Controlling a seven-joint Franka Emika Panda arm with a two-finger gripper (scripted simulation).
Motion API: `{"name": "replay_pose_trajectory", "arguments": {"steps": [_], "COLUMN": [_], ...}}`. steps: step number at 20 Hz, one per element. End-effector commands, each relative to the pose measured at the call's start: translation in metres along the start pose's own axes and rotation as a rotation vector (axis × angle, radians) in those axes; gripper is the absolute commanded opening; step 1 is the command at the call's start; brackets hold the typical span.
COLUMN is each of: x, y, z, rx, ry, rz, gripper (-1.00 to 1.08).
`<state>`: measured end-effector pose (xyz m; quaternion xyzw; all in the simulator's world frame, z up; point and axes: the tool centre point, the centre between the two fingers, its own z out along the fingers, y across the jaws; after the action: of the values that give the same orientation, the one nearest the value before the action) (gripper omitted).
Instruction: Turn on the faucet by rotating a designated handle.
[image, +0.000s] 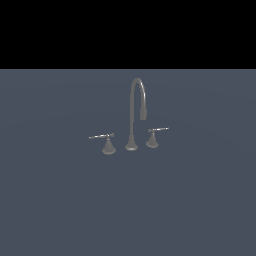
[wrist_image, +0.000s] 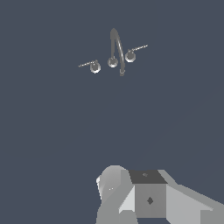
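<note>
The faucet (image: 132, 120) is a small grey set on the flat blue-grey floor, with a tall gooseneck spout (image: 137, 87) in the middle. The handle (image: 102, 136), with the longer thin lever and the larger cone base, stands on the exterior view's left of the spout. A shorter handle (image: 156, 131) stands on the exterior view's right. The wrist view shows the faucet (wrist_image: 114, 50) from above and far off, with the handle (wrist_image: 89, 64) beside the spout. Only part of my gripper (wrist_image: 144, 197) shows, at the wrist view's edge, well apart from the faucet. The arm is out of the exterior view.
The blue-grey floor (image: 128, 200) runs flat around the faucet on all sides. A black band (image: 128, 32) fills the exterior view above the floor's far edge. No other objects show.
</note>
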<state>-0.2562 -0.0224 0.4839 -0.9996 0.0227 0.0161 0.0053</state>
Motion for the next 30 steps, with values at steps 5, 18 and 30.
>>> {"name": "replay_pose_trajectory", "arguments": {"steps": [5, 18, 30], "x": [0.002, 0.013, 0.069], "y": [-0.006, -0.020, -0.045], "z": [0.003, 0.011, 0.040], "rx": [0.003, 0.019, 0.098], "ry": [-0.005, -0.017, -0.039], "rz": [-0.005, -0.001, 0.127], "gripper": [-1.00, -1.00, -1.00]}}
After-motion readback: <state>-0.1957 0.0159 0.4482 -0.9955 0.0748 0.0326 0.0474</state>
